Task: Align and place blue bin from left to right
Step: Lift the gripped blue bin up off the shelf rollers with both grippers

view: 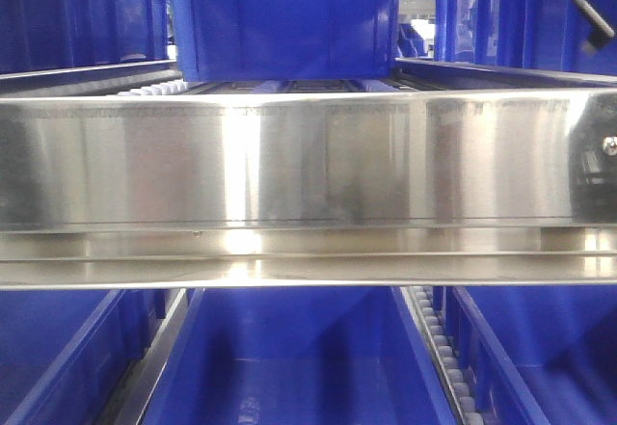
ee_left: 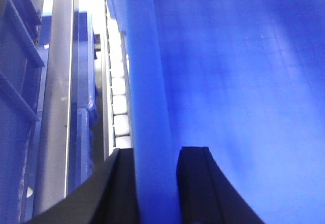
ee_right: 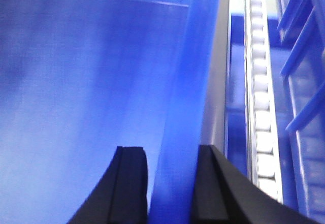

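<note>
The left end effector (ee_left: 157, 191) straddles the left side wall of the blue bin (ee_left: 238, 82), with one black finger on each face and no gap showing — a narrow pinch on the plastic. The right end effector (ee_right: 172, 191) holds the opposite wall the same way. Each wall runs just beside a roller track (ee_right: 261, 107), but the bin is held in the air above the rack. The front view, largely filled by a steel crossbeam (view: 308, 165), shows the bin's underside along its top edge. The main risk is skew: if one arm leads, the bin could yaw and, when lowered, wedge against the roller track. The pinch on smooth plastic could also slip — and the bin would drop.
</note>
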